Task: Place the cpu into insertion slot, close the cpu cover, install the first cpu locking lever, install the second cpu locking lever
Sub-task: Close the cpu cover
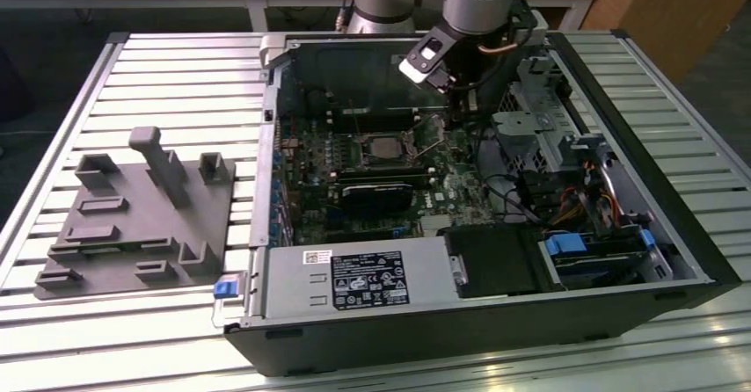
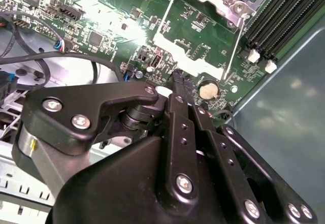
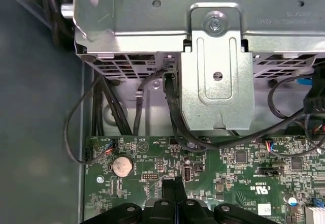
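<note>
**Layout, exterior view.** An open computer case (image 1: pixel 470 322) lies on its side on the slatted bench (image 1: pixel 176 76). A grey moulded fixture (image 1: pixel 129 225) sits at 9 o'clock of the case. The motherboard (image 1: pixel 458 203) faces up inside.

**Task items.** The cpu (image 1: pixel 385 149) sits in its socket near the middle of the board. The cpu cover (image 1: pixel 385 134) stands open, swung up off the chip on the side toward the gripper. A black rectangular block (image 1: pixel 382 194) lies just at 6 o'clock of the socket. The labelled power supply (image 1: pixel 340 282) is farther out on the same line.

**Arm.** The arm comes down from 12 o'clock. The gripper (image 1: pixel 458 111) hangs over the board at 2 o'clock of the socket, near it but apart. The metal drive cage (image 1: pixel 528 133) stands at its 3 o'clock.

**Jaws.** In both wrist views the jaws are clenched, the fingertips (image 3: pixel 170 184) pressed together with nothing between them.

**Near the tips.** A coin cell (image 3: pixel 122 166) lies close by on the board. In the second wrist view a thin wire lever (image 2: pixel 234 46) runs from the socket's corner toward that cell. Whether it is latched cannot be told.
</note>
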